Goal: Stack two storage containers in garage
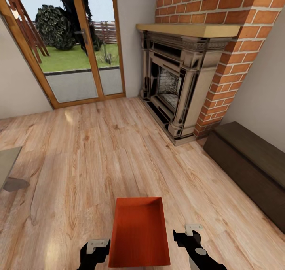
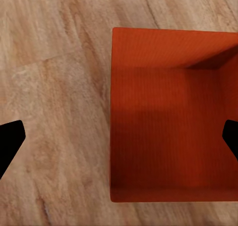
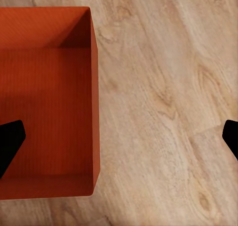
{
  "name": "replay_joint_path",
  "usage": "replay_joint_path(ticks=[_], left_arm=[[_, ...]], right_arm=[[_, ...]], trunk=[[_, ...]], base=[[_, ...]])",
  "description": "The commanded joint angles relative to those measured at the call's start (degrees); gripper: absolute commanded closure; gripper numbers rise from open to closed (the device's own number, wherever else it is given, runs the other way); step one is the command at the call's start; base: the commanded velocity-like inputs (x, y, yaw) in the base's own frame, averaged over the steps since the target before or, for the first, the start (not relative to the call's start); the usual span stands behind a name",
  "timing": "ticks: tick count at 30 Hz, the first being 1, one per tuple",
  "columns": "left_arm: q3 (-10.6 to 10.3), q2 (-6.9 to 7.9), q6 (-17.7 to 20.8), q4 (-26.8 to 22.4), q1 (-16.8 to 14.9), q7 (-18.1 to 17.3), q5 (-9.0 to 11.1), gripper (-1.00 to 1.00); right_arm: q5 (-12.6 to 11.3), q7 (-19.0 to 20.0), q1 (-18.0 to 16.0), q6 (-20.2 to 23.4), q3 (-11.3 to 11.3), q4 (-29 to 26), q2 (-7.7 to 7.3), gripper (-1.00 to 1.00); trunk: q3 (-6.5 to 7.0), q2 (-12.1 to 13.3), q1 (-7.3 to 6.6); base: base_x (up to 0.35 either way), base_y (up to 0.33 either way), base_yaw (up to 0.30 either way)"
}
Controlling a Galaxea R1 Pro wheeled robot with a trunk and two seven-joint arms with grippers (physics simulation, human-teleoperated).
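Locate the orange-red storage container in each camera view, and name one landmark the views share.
Head view: storage container at bottom centre, between the left gripper and right gripper.
Left wrist view: container fills the right half.
Right wrist view: container fills the left half.
Shared landmark: light wood-plank floor beneath it.

Left arm: reached forward low at the near edge of the head view, black, ending in a pale plate.
Left gripper point(image 1: 95, 249): pointed downward; its fingers point(image 2: 11, 139) stood wide apart, one dark tip at each side of the left wrist view, holding nothing.
Right arm: reached forward likewise, black, a round pale disc on the wrist.
Right gripper point(image 1: 189, 233): pointed downward; its fingers point(image 3: 10, 139) were spread wide, closed on nothing.
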Motion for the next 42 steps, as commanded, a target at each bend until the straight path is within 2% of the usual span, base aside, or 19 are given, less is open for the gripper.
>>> replay_joint_path(ticks=[1, 25, 34, 42], left_arm=[[0.2, 0.01, -0.2, 0.0, 0.0, -0.1, 0.0, -1.00], [0.2, 0.24, -0.3, -1.6, 0.0, -0.1, 0.0, -1.00], [0.2, 0.24, -0.2, -1.6, 0.0, -0.1, 0.0, -1.00], [0.2, 0.24, -0.3, -1.7, 0.0, -0.1, 0.0, -1.00]], right_arm=[[0.1, -0.3, 0.0, -0.2, 0.1, 0.1, 0.01, -1.00], [0.1, -0.3, 0.0, -0.2, 0.1, 0.1, 0.01, -1.00], [0.1, -0.2, 0.0, -0.2, 0.1, 0.1, 0.01, -1.00], [0.1, -0.2, 0.0, -0.2, 0.1, 0.1, 0.01, -1.00]], trunk=[[-0.04, 0.0, 0.00], [-0.05, 0.0, 0.00], [-1.67, -3.6, 1.98], [-1.67, -3.6, 1.98]], base=[[-0.006, 0.000, 0.000], [-0.013, 0.000, 0.000], [0.000, 0.000, 0.000], [0.000, 0.000, 0.000]])
